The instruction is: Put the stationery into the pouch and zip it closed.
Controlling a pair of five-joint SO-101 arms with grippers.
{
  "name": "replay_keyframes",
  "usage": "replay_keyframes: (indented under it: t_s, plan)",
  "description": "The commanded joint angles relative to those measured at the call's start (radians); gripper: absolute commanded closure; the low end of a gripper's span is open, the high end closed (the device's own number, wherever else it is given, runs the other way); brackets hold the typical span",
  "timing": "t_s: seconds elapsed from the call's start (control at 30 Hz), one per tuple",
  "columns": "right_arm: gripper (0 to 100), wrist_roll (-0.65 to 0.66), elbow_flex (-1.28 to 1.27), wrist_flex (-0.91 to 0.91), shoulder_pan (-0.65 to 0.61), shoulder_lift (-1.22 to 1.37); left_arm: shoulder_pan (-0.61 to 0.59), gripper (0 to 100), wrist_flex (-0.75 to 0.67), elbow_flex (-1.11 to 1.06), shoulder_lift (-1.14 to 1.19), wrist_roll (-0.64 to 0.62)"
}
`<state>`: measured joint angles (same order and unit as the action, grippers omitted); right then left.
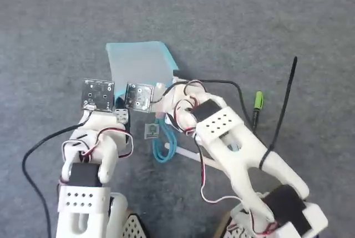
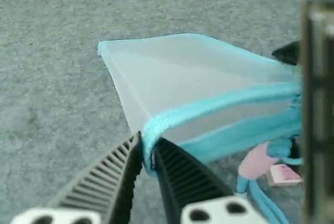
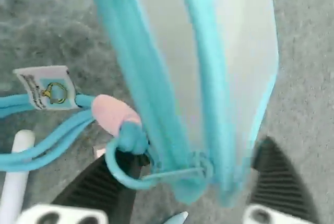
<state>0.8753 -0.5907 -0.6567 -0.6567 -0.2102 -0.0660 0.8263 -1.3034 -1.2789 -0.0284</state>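
Where the left jaws meet, they are shut narrow on the teal zip edge at one near corner of the pouch [image 2: 198, 72], ribbed faces pressed on the tape from both sides.

Right jaws: wide apart, one on each side of the pouch's other near corner, straddling the zip end. Zip pull [image 3: 194, 173] sits between them. Cannot tell whether either face touches the fabric.

A teal cord [image 3: 47, 140] loops through the pull and runs past one of the right jaws. On it sits a pink bead [image 3: 112, 113] just beside the pouch, with a small white tag [image 3: 48, 87] farther along.

Pouch: translucent, teal trim, far end flat on the grey table [image 1: 50, 38], near edge between the two arms. Zip open or shut: cannot tell.

High view: left arm [image 1: 89, 160] and right arm [image 1: 238, 143] side by side, both wrists at the pouch's near edge. The cord trails back between them.

Stationery, both pieces outside the pouch: white pen [image 1: 186, 153] on the table, partly under the right arm, just beside the cord's loop. Green marker [image 1: 258, 104] on the table at the outer side of the right arm, well apart from the pouch
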Motion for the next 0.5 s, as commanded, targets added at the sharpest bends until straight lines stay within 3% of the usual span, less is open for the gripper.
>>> replay_keyframes:
  t_s: [0.0,0.2,0.47]
  plan:
    - [83.6,-0.055,0.074,0.024,0.005,-0.016,0.015,99,0.002,0.059,0.014,0.008]
    - [99.8,-0.230,0.112,0.018,0.015,-0.018,0.077,99,-0.003,0.039,0.012,0.009]
    - [99.1,-0.203,0.106,-0.120,0.007,-0.081,0.018,99,-0.031,0.038,0.012,0.009]
